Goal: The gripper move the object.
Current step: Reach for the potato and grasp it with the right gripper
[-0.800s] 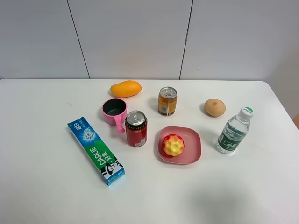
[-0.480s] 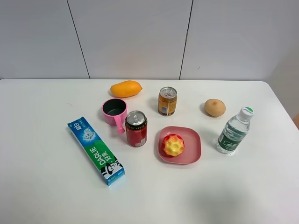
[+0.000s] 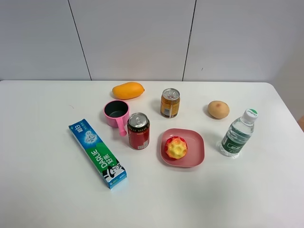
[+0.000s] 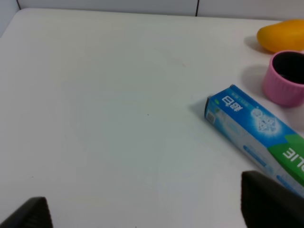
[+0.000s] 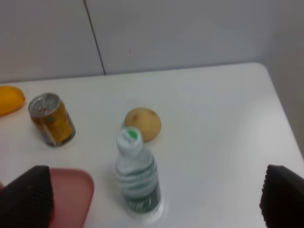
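Nothing is done yet: the potato (image 3: 218,109) sits untouched right of centre, and the right gripper (image 5: 154,199), jaws spread wide and empty, hangs short of it.

The left gripper (image 4: 148,210) and right gripper (image 5: 154,197) show only matte black fingertips (image 4: 268,199) with blunt, rounded edges.

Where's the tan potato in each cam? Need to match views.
Exterior high: the potato is on the right half of the table, between the gold can and the water bottle.
Left wrist: not in it.
Right wrist: the potato sits just beyond the water bottle.
Shared landmark: the water bottle, next to the potato in both.
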Tool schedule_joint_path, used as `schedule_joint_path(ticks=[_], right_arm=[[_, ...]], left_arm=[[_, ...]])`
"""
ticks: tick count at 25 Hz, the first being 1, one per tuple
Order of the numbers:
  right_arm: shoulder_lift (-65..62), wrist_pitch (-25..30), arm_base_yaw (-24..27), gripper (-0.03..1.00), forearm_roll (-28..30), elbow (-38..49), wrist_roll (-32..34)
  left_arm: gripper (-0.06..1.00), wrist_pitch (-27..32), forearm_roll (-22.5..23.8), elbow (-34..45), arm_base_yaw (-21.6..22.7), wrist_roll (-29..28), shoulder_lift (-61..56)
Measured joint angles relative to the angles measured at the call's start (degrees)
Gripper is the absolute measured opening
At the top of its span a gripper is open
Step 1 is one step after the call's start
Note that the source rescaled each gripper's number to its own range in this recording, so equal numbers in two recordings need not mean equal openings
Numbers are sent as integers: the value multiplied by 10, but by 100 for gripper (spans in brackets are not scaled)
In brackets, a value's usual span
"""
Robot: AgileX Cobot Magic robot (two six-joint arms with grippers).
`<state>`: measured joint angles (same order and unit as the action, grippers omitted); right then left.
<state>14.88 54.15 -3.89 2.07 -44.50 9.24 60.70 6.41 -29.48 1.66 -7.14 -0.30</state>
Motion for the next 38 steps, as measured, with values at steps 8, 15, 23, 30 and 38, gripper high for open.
schedule_joint_path(ticks=[8,15,23,30,38], right_arm=[[309,-56,0,100,29,-141,0],[593,-59,0,100,27,-314,4],[823,-40,0,100,9,-462,4],[960,-40,0,100,9,-483,-5],[1067,-32,0,100,-32,-483,-33]], left_arm=[[100,0,0,0,0,0,0],[100,0,0,0,0,0,0],[100,0,0,0,0,0,0],[100,0,0,0,0,0,0],[100,0,0,0,0,0,0]])
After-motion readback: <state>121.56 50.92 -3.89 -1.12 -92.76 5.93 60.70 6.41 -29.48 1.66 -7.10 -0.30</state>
